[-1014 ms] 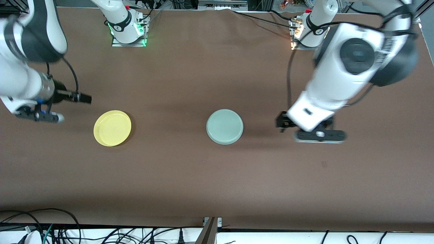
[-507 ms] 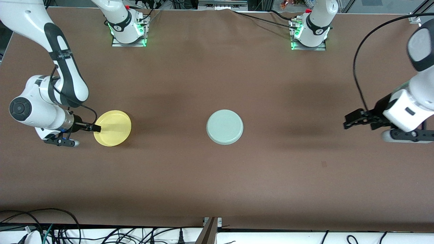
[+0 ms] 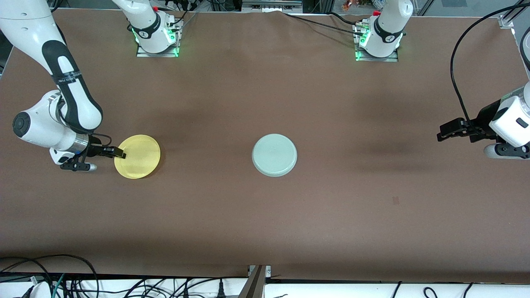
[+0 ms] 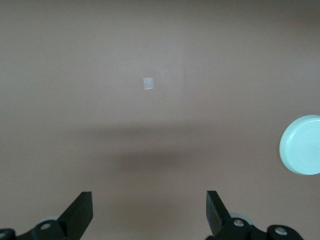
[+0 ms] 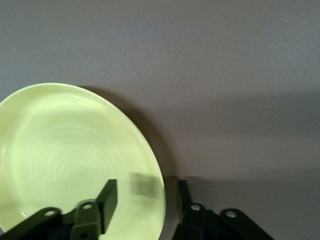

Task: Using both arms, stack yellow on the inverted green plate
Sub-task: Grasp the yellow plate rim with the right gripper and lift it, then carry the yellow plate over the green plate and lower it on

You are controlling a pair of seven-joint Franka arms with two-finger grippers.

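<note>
The yellow plate (image 3: 137,156) lies upright on the brown table toward the right arm's end. My right gripper (image 3: 119,154) is low at the plate's edge; in the right wrist view (image 5: 145,192) it is open and straddles the rim of the yellow plate (image 5: 75,160), one finger over the inside and one outside. The green plate (image 3: 274,155) lies upside down at the table's middle, its ringed underside up. My left gripper (image 3: 442,134) is open and empty over bare table at the left arm's end, apart from the green plate (image 4: 302,151).
The two arm bases (image 3: 157,37) (image 3: 379,39) stand along the table's edge farthest from the front camera. A small pale mark (image 4: 148,83) is on the table. Cables (image 3: 62,281) lie below the table's near edge.
My right gripper came down to the yellow plate's rim. My left arm swung away from the green plate toward the left arm's end of the table. Both plates stayed put.
</note>
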